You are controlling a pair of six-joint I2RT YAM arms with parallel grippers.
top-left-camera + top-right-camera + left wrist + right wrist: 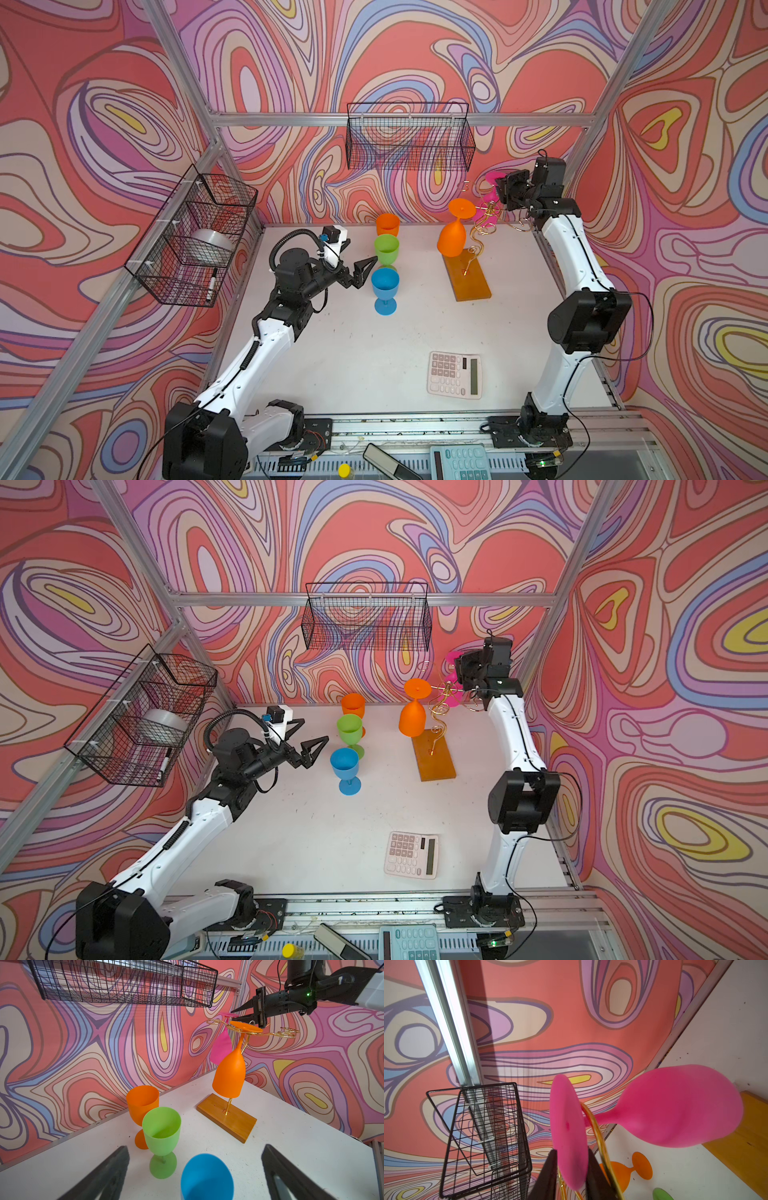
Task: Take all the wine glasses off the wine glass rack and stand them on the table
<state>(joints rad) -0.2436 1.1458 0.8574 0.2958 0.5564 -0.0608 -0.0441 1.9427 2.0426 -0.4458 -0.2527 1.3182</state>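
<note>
The wine glass rack [467,276] is a gold wire tree on an amber base [226,1118] at the back right of the table. A pink wine glass [675,1105] hangs upside down from one of its arms at the far side. My right gripper [572,1150] is closing on the edge of this glass's flat foot, one finger on each face; in a top view it [457,663] sits at the rack's top. An orange wine glass [451,241] hangs from a nearer arm. My left gripper [368,270] stands open, empty, beside the blue glass [205,1176].
Orange [387,224], green [386,249] and blue [384,284] glasses stand upright in a row left of the rack. A calculator [455,374] lies near the front. Black wire baskets hang on the back wall [409,137] and the left wall [195,232].
</note>
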